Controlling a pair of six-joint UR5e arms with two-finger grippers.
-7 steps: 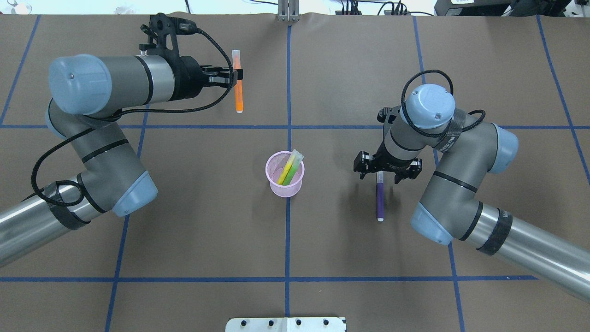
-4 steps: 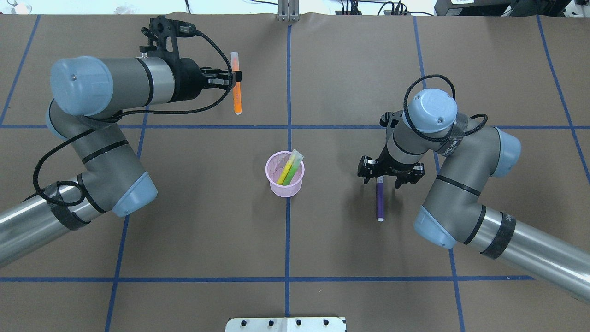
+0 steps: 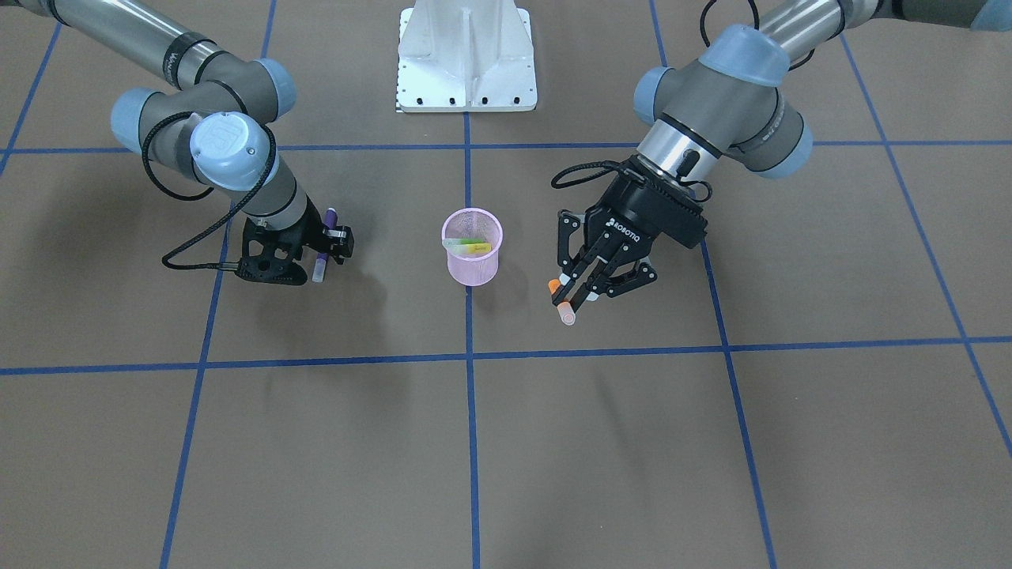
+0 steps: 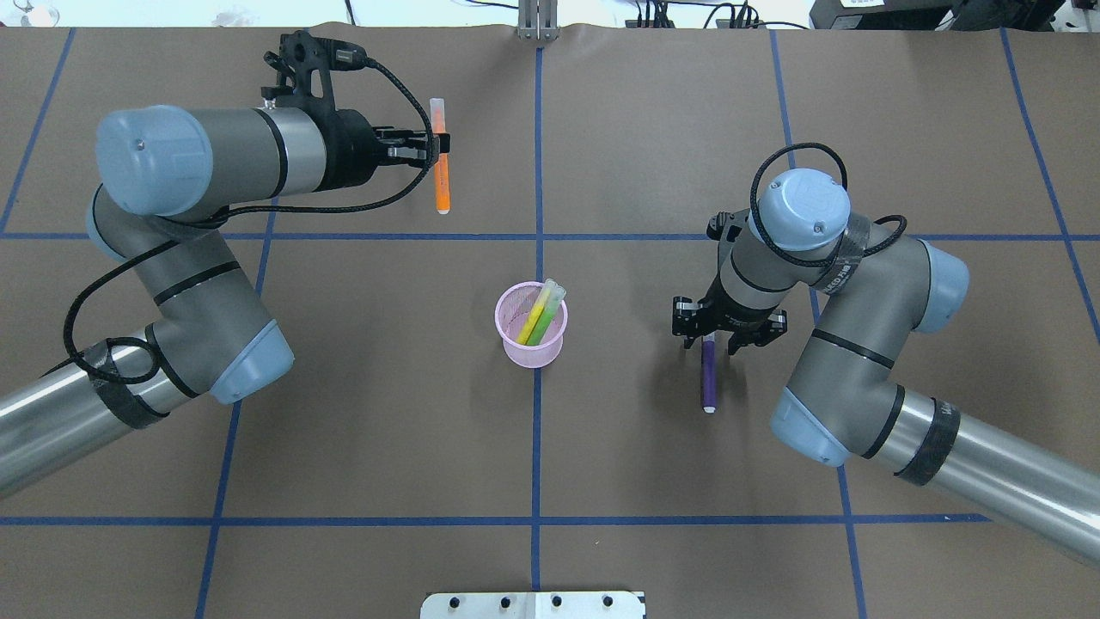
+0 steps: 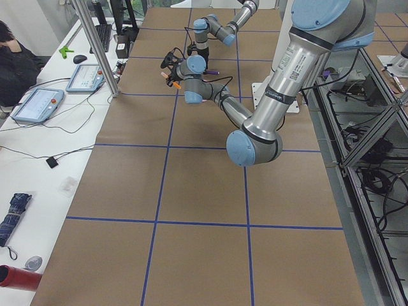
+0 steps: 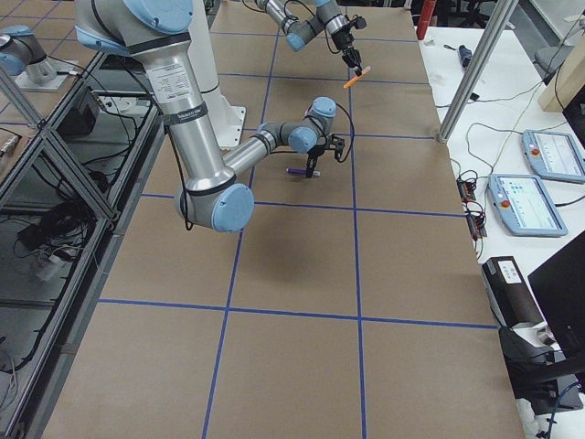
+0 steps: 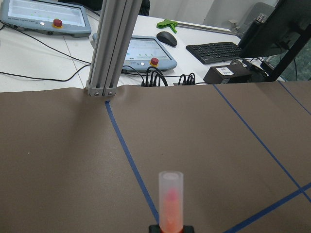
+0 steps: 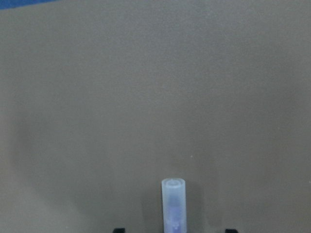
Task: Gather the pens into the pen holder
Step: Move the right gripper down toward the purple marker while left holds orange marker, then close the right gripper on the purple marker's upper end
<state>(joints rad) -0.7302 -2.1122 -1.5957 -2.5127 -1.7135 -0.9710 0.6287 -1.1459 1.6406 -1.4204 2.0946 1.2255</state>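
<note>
**Gripping the orange pen aloft, straddling the purple pen on the worktop**

Nearest the robot, in the right half of the brown paper-covered worktop, the purple pen lies flat. It runs from near edge toward far edge, with its pale cap at the far end. The right gripper points straight down over that cap. From overhead the wrist hides much of the fingers. The right wrist view shows a black fingertip on each side of the cap, with bare paper between each tip and the pen. This pincer is spread wide and has hold of nothing.

About level with it, at the middle of the worktop on the centre blue tape line, stands the pink mesh pen holder. A green pen and a yellow pen lean inside it, their pale caps poking above the rim.

Farther on, close to the far edge and just left of the centre line, the left gripper reaches in sideways. It is clamped on the orange pen, partway down from the cap. The cap points toward the far edge. The front-facing view shows this pen held up off the paper, which the overhead view does not make plain.

Past the far edge, the left wrist view shows an aluminium post, a control tablet, a mouse and a keyboard.
</note>
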